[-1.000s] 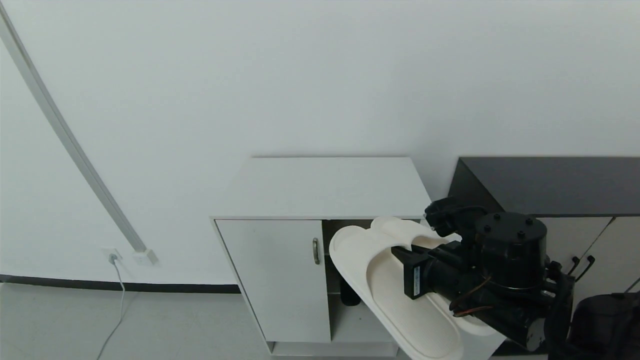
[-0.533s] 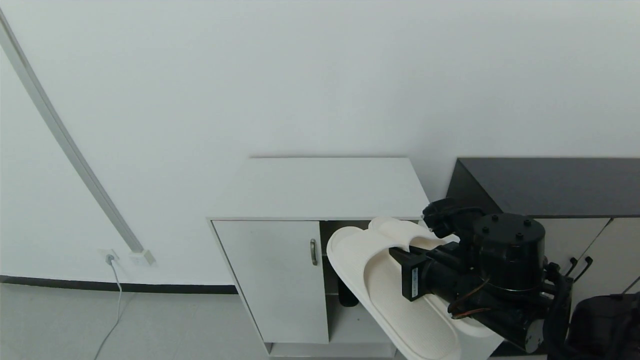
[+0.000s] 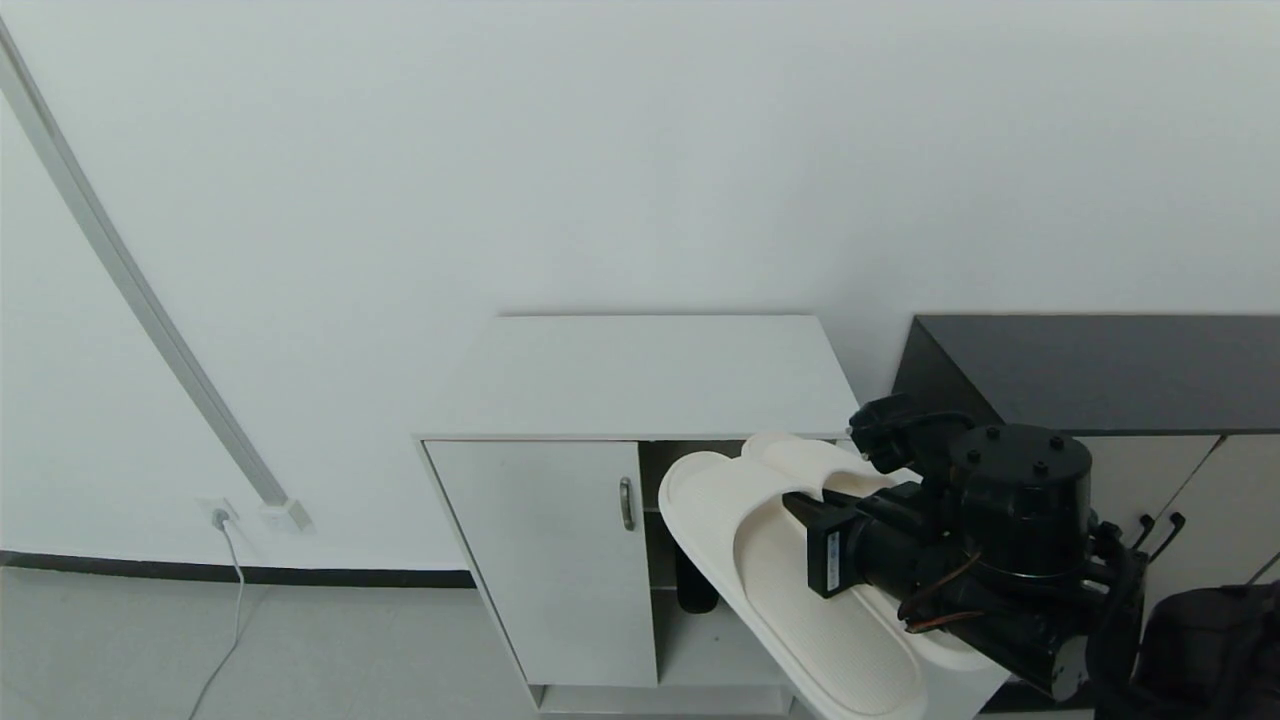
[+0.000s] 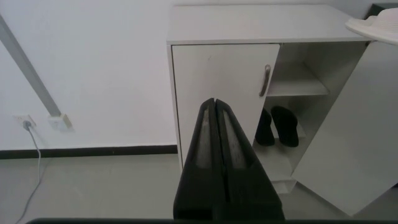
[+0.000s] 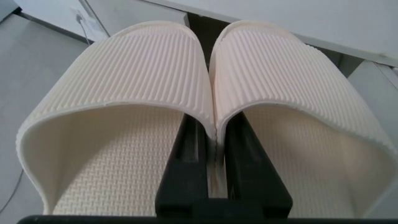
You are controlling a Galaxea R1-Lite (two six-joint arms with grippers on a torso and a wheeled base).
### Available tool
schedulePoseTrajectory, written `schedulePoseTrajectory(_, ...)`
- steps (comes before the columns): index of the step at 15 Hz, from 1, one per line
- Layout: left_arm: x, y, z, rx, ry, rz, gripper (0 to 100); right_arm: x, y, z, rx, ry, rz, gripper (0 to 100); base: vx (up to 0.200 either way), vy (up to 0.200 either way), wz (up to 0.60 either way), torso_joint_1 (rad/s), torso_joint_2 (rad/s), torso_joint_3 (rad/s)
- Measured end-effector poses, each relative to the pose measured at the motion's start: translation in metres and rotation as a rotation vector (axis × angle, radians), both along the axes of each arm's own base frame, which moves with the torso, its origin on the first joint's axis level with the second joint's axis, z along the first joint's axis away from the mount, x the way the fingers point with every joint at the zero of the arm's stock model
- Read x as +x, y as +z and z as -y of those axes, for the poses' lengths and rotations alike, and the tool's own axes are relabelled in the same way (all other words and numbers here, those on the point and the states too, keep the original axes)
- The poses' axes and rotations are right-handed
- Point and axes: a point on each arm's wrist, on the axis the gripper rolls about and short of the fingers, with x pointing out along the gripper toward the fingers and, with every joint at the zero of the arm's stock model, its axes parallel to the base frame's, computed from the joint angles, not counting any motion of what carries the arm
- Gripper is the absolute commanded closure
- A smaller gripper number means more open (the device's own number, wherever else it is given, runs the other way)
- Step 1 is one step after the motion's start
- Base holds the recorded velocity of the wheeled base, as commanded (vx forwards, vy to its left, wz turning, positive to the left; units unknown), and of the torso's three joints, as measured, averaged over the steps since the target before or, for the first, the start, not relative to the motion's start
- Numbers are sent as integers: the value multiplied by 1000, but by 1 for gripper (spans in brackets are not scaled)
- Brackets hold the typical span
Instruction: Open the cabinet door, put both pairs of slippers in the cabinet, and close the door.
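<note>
The right gripper [image 5: 214,163] is holding the cream slippers [image 5: 143,74], its fingers [image 5: 186,155] pinching the two inner edges together. The pair is just before the white cabinet's [image 3: 640,375] open half, toes pointing about eleven o'clock. With black slippers [image 4: 277,124] standing in the lower compartment, aiming level for the shelf [image 4: 298,87] above and clearing the open door [image 4: 348,130] seems wisest. The left gripper [image 4: 214,143] is hanging empty, fingers pressed together. A wall outlet [image 3: 222,515] is sitting at the cabinet's nine o'clock, above the grey floor [image 3: 120,640].
</note>
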Motion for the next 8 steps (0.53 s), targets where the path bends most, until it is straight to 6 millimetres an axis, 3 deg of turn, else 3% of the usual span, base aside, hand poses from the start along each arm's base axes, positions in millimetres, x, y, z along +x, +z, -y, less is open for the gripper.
schedulePoseTrajectory(8,0,0,0,0,0,0,100,-2,-2,2,-7,0,-5,100,0,0,0,-8,11,10)
